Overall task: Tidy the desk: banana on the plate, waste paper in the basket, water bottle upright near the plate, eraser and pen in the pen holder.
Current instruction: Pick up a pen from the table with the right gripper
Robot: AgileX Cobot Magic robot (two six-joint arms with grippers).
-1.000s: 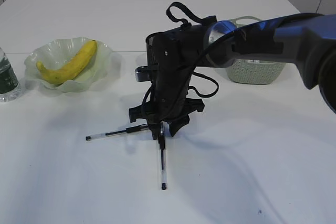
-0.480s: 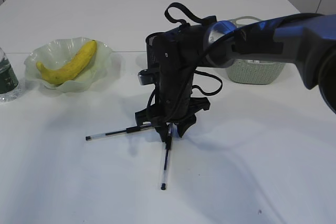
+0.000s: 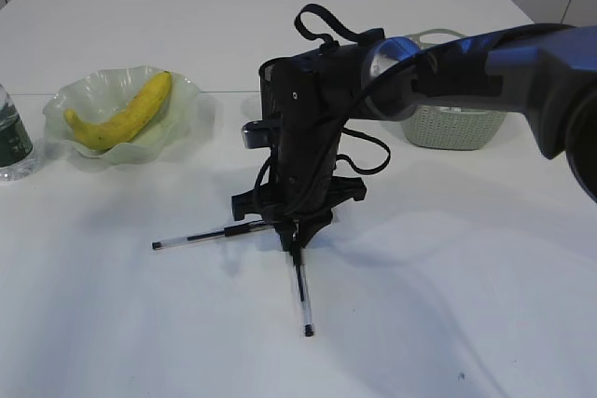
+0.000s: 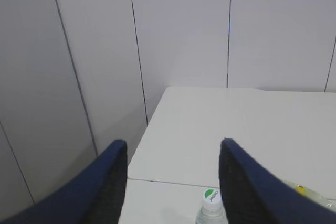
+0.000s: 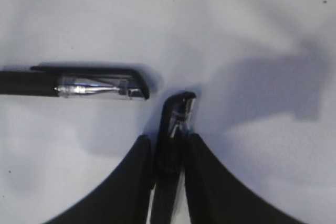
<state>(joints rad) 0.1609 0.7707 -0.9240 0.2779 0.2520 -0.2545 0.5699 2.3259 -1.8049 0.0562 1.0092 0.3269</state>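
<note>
My right gripper (image 3: 293, 228) points down at the desk (image 3: 448, 305) and is shut on the capped end of a pen (image 3: 301, 286); the right wrist view shows its fingers pinching that pen (image 5: 170, 140). A second pen (image 3: 201, 236) (image 5: 79, 85) lies just to its left. The banana (image 3: 126, 114) rests in the plate (image 3: 191, 104). The water bottle (image 3: 11, 142) stands upright at the left edge. My left gripper (image 4: 173, 150) is part open, held level well away from the bottle. The basket (image 3: 457, 123) sits behind the right arm. The pen holder (image 3: 267, 90) is mostly hidden by that arm. Eraser and waste paper are out of view.
The right arm (image 3: 485, 72) reaches in from the right and crosses in front of the basket. The desk's back edge meets a panelled wall (image 4: 178, 30).
The right gripper's jaws have closed on the pen beneath it, and that pen's free tip has swung to the right. The left gripper has not moved.
</note>
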